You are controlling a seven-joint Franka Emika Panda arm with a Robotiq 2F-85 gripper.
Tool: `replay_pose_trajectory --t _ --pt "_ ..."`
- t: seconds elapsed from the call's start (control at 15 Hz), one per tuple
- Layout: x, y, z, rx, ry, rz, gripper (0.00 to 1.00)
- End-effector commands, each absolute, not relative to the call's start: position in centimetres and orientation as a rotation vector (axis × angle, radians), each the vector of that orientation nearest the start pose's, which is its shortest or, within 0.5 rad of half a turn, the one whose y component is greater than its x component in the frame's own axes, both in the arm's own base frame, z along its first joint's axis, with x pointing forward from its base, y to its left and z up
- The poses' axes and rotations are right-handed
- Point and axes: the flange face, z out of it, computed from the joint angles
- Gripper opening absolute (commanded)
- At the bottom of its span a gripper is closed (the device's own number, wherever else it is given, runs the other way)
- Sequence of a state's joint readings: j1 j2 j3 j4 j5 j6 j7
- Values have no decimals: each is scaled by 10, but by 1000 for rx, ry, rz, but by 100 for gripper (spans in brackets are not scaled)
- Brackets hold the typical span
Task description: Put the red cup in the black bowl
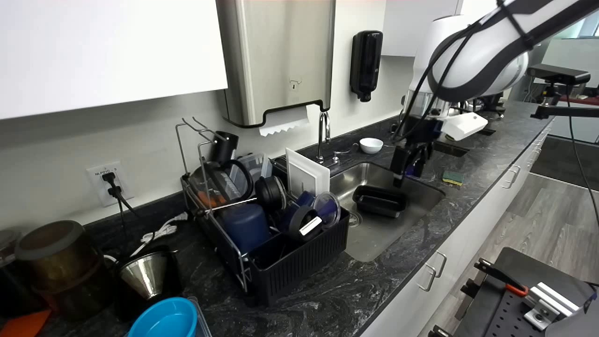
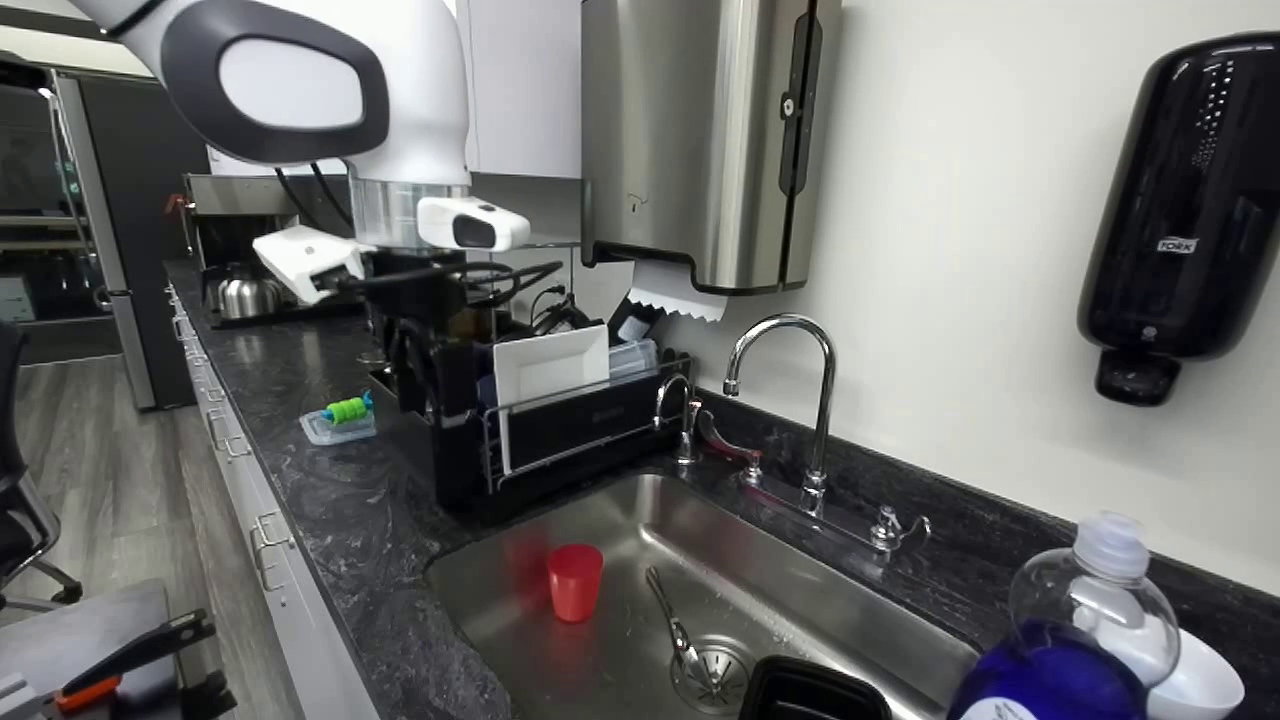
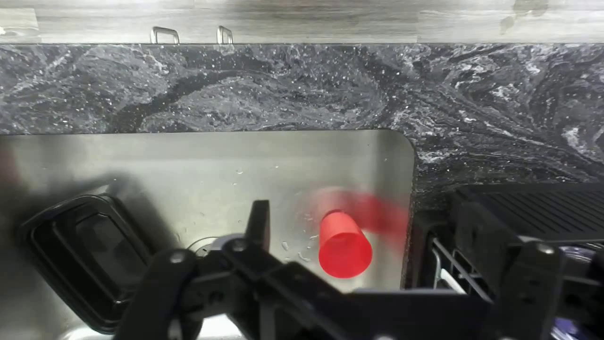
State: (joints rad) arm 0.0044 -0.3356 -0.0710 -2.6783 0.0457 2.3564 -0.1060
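The red cup (image 2: pixel 575 583) stands upright in the metal sink (image 2: pixel 640 500), near the dish rack end. In the wrist view the red cup (image 3: pixel 345 248) shows its open mouth. In an exterior view it is hidden behind the rack. The low black bowl (image 1: pixel 380 201) lies in the sink; it also shows in the wrist view (image 3: pixel 111 250) at the left and is cut off at the bottom of an exterior view (image 2: pixel 815 692). My gripper (image 3: pixel 396 231) is open and empty, fingers wide apart, above the sink; it also shows in an exterior view (image 1: pixel 408 175).
A loaded black dish rack (image 1: pixel 299 267) stands beside the sink, with a white square plate (image 1: pixel 309 173) upright in it. A faucet (image 2: pixel 825 400) rises at the back. A soap bottle (image 2: pixel 1060 640), white bowl (image 1: pixel 371 145) and sponge (image 1: pixel 452 178) are on the counter.
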Motion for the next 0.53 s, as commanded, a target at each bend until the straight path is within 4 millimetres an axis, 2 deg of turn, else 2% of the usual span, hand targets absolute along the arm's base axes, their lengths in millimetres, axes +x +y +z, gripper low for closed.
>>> replay_pose_trajectory --t 0.0,0.27,0.47 --pt "413 -24 308 -3073 -58 -44 100" --pt "434 -21 272 -3064 -72 -62 100" --pt "454 -22 255 -3055 -65 -68 100"
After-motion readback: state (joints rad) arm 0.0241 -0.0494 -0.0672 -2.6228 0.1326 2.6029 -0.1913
